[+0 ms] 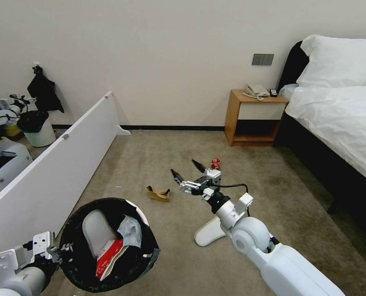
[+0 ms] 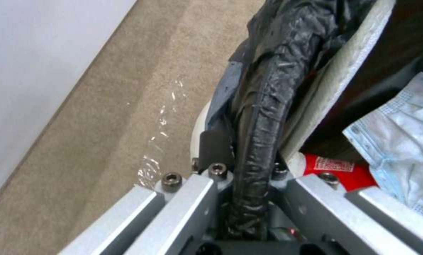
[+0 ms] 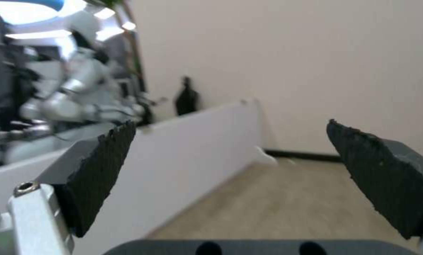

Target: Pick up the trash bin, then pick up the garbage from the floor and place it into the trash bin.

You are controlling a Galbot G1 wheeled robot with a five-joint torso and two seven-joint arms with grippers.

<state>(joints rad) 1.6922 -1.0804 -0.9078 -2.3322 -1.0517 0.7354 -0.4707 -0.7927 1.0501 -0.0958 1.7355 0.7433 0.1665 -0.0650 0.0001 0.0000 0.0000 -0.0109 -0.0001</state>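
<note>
Holding: my left gripper [image 1: 63, 248] is closed on the rim of the trash bin [image 1: 74, 263], at the low left of the head view; in the left wrist view the black bag [image 2: 263, 117] folded over the rim passes between my fingers [image 2: 206, 198].
Bin content: one white slipper [image 1: 97, 230], a red-white crushed carton [image 1: 109, 255] and a pale face mask [image 1: 130, 231] lie inside, touching each other.
Garbage on floor: the brown torn cardboard [image 1: 158, 193] lies on the carpet [image 1: 158, 152], beyond the bin. The crushed red can [image 1: 215, 163] lies farther away, near the nightstand side. A second white slipper [image 1: 208, 232] lies under my right arm, partly hidden by it.
Right gripper [image 1: 187, 170]: it hangs in the air above the carpet, between the cardboard and the can, touching nothing. Its two black pads [image 3: 103, 170] stand wide apart with nothing between them.
Around: a white board [image 1: 51, 172] stands on my left side, along the carpet. A wooden nightstand [image 1: 254, 119] and a bed [image 1: 339, 111] are at the right, well apart from the garbage.
</note>
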